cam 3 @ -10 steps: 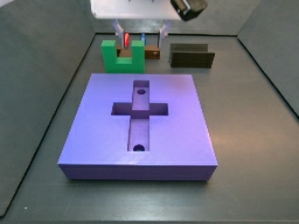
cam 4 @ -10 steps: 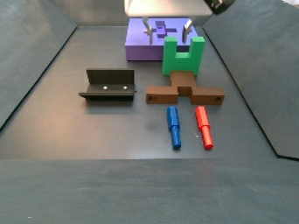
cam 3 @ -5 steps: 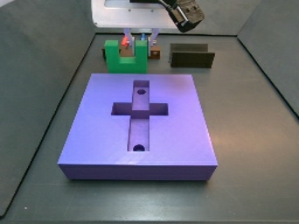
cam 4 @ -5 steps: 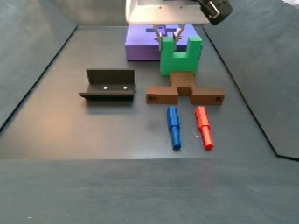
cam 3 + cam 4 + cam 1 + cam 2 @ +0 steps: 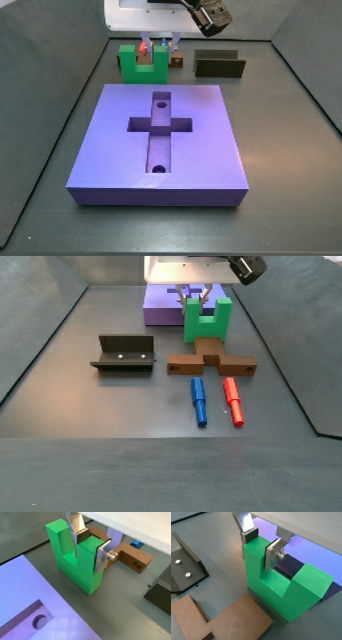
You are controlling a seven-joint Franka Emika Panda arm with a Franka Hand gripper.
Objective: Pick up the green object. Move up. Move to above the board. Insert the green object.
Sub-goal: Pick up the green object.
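Note:
The green object (image 5: 138, 66) is a bright green U-shaped block that stands on the dark floor just behind the board (image 5: 167, 140), a large purple slab with a cross recess and two holes. My gripper (image 5: 158, 47) is down over the block and astride one prong. In both wrist views the silver fingers press that prong from both sides: gripper (image 5: 90, 554) on green object (image 5: 80, 569), gripper (image 5: 259, 549) on green object (image 5: 281, 592). The other prong stands free. The other side view shows the gripper (image 5: 201, 298), green object (image 5: 205, 321) and board (image 5: 163, 306).
A brown notched block (image 5: 211, 361) lies close beside the green object. The dark fixture (image 5: 123, 353) stands to one side of it. A blue pen (image 5: 198, 401) and a red pen (image 5: 233, 399) lie beyond the brown block. Dark walls ring the floor.
A second ago my gripper was higher; it came down over the green prong. Over the last half second nothing has visibly moved.

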